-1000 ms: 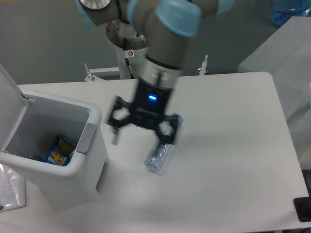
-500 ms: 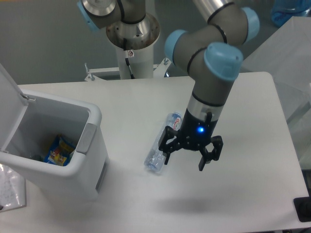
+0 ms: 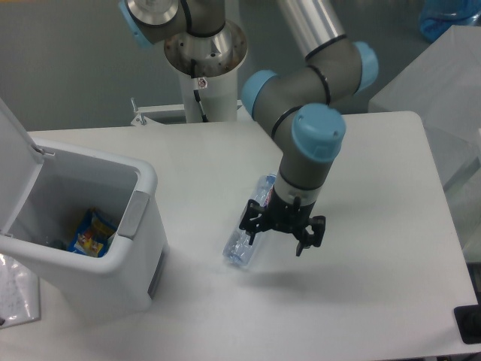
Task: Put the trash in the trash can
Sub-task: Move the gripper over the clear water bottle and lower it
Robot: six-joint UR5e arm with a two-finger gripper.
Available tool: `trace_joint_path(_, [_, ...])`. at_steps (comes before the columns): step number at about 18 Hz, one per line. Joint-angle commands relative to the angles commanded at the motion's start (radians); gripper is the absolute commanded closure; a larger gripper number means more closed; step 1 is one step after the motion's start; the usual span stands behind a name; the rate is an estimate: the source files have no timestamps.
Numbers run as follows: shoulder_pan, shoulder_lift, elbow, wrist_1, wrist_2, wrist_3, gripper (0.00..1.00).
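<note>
Inventory, fixed cam view.

1 x arm (image 3: pixel 308 83), grey w/ light-blue joint caps, reaching down from the top of the view over the table centre.

1 x gripper (image 3: pixel 281 232), black, 2 fingers, spread apart, nothing pinched betw. them. Hangs over the table, its shadow on the surface below. One finger (image 3: pixel 251 223) overlaps the bottle's right edge in this view; contact can't be told. Other finger (image 3: pixel 311 236) is apart from the bottle, over bare table.

1 x bottle (image 3: pixel 244 242), crushed clear plastic, lying flat on the table, long axis running from lower left to upper right. Blue-red label at its upper end, partly hidden behind the wrist. Sits betw. the trash can and the gripper, near the table's middle, outside the can.

1 x trash can (image 3: pixel 113 271), boxy, white, rounded rim, at the table's left edge. Lid (image 3: pixel 11 162) white, swung up and open at the far left. 1 x grey latch (image 3: pixel 134 213) on the side wall facing the bottle.

Inside the can: 1 x colourful packet (image 3: pixel 92 233), blue/yellow/red, lying on the bottom. Other contents too dim to count.

1 x table (image 3: pixel 376 226), white, rounded corners.

1 x robot base column (image 3: pixel 204 53), white, behind the table's far edge.

1 x clear wrapper or sheet (image 3: pixel 16 289), lower left beside the can; detail too blurred to tell.
</note>
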Motion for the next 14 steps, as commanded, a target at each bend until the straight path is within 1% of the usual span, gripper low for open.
trace_joint_path(5, [-0.005,-0.005,-0.006,-0.008,0.009,0.0,0.0])
trace_joint_path(8, [-0.011,-0.005,-0.023,-0.008,0.011,0.0,0.0])
trace_joint_path(12, [-0.02,-0.008,-0.055,-0.008,0.043,0.017,0.0])
trace_joint_path(14, [-0.038,-0.008,-0.067,-0.008,0.046,0.029,0.0])
